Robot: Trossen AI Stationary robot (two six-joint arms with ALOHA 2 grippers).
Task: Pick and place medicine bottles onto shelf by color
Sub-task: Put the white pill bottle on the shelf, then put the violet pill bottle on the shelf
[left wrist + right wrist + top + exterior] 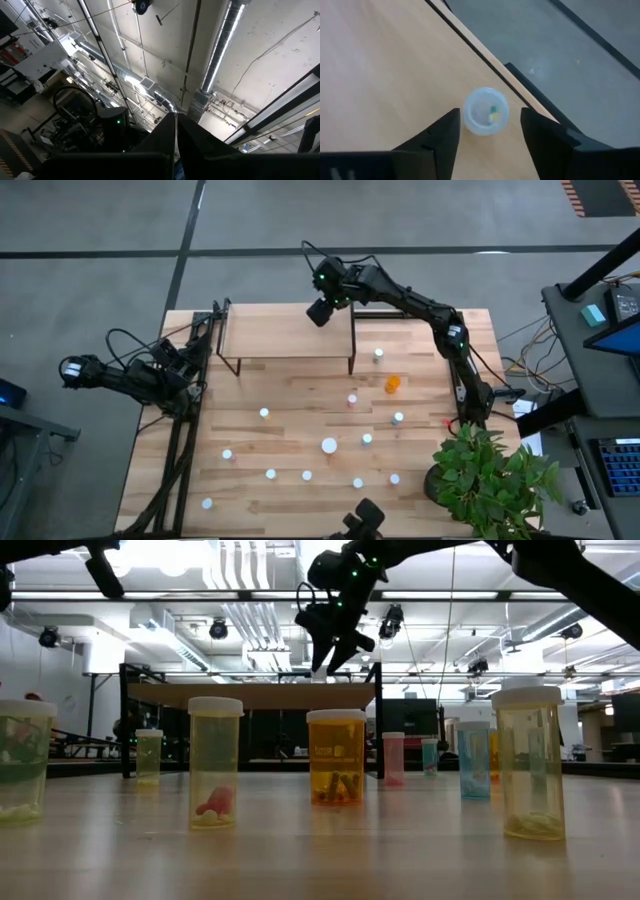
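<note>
From above, I see my right gripper (320, 311) out over the far right corner of the shelf (285, 330), close to its back edge. The left gripper (72, 370) waits over the table's left side. The medicine bottles (329, 445) are spread over the table (300, 415) in front of the shelf, well apart from each other, with wide gaps between them. An orange bottle (392, 384) stands near the right arm's base, and a green plant (490, 470) sits at the table's near right corner.

From table height, I see the right gripper hanging just above the shelf top. Bottles stand in a row in front, the orange one (336, 756) in the middle.

My left wrist camera looks up at the ceiling. Its two fingers (172, 142) are pressed together with nothing between them.

My right wrist camera looks down at a clear bottle (486, 111) standing on the shelf, right beside the edge. My fingers (542, 132) are spread on both sides of it, with a small gap on each side, so I am not holding it.
</note>
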